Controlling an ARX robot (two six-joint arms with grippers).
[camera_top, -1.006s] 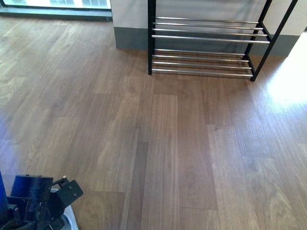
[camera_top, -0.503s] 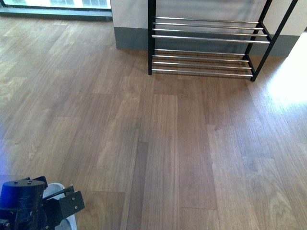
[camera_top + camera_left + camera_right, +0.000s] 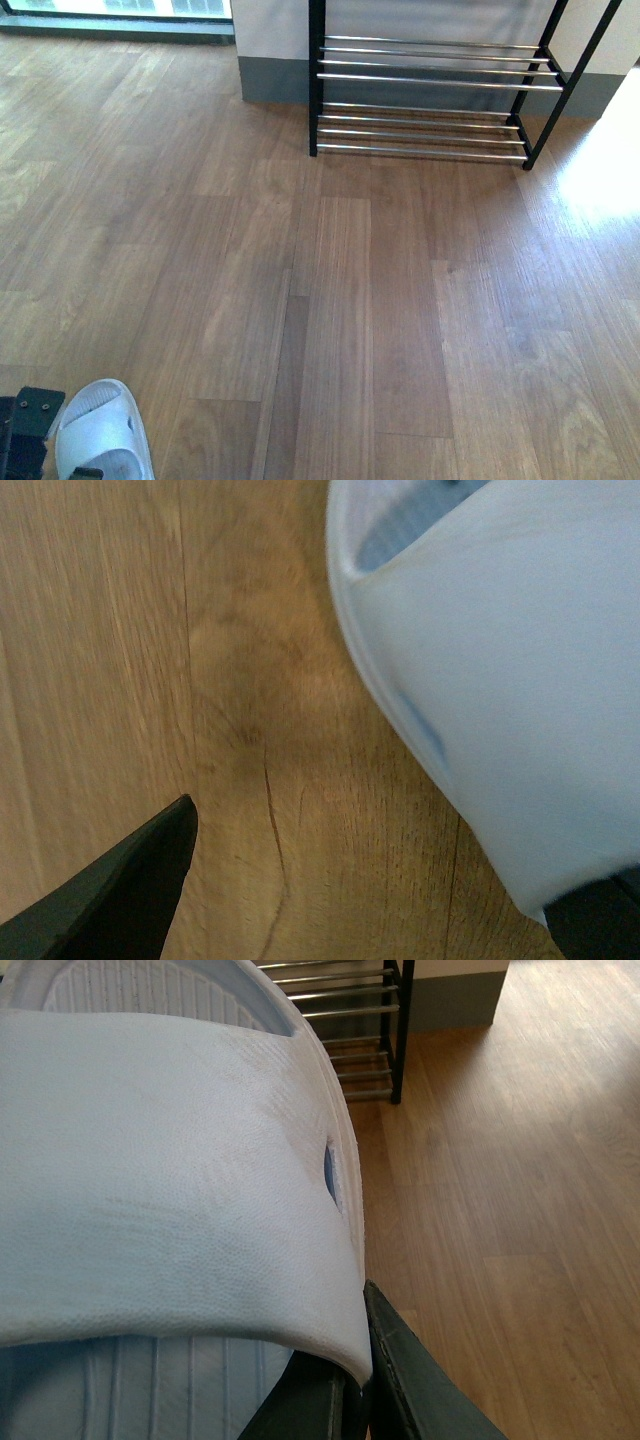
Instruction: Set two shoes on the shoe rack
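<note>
Lying flat on the wooden floor (image 3: 350, 300), a pale blue slipper (image 3: 100, 430) sat at the near left corner of the front view. Just beside it showed a black part of the left arm (image 3: 25, 432). The shoe rack (image 3: 430, 90) stood well apart from it, against the far wall (image 3: 270, 30), with its chrome rods running between black side frames.

In the left wrist view the left fingers (image 3: 120, 900) were spread wide, with bare floor between them. One dark tip hung over the boards, clear of the slipper (image 3: 500, 680). The other tip showed only as a dark corner at the slipper's edge, and whether it touched the rubber could not be told. Those fingers had hold of nothing.

In the right wrist view a second slipper (image 3: 170, 1160) filled most of the frame, its broad strap close to the camera and its ribbed footbed showing at both ends. The right fingers (image 3: 420, 1380) stood close together at the strap's edge, one dark piece on each side of it, and appeared to pinch it. Beyond this slipper the shoe rack (image 3: 350, 1020) showed farther off on the floor (image 3: 520, 1210).
</note>
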